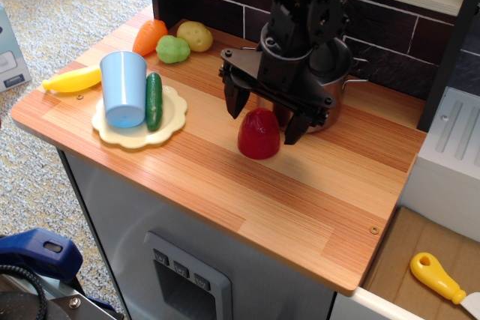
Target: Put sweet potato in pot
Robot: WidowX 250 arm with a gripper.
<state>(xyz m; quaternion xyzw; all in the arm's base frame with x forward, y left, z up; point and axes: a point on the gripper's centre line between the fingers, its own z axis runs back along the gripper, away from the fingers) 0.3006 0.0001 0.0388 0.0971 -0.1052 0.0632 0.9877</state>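
1. Nothing's actually done yet as far as I can see: the sweet potato (259, 133) is sitting on the wooden counter (300, 200), just in front of the pot (339, 73), not in it.
2. My gripper (263, 115) is spread wide open, empty, one finger to the left of the sweet potato and the other to its right, hanging right above and slightly behind it. Can't tell if either finger is touching it.
3. The pot is right behind my arm, mostly blocked from view, so I can't see inside it.
4. What's left, by my guess: drop down a bit, close on the red thing, lift, carry it back over the rim, let go. So basically the whole job.
5. The other stuff, the blue cup (124, 88) and cucumber (154, 100) on the plate (174, 116), sits well off to the left, out of my way.
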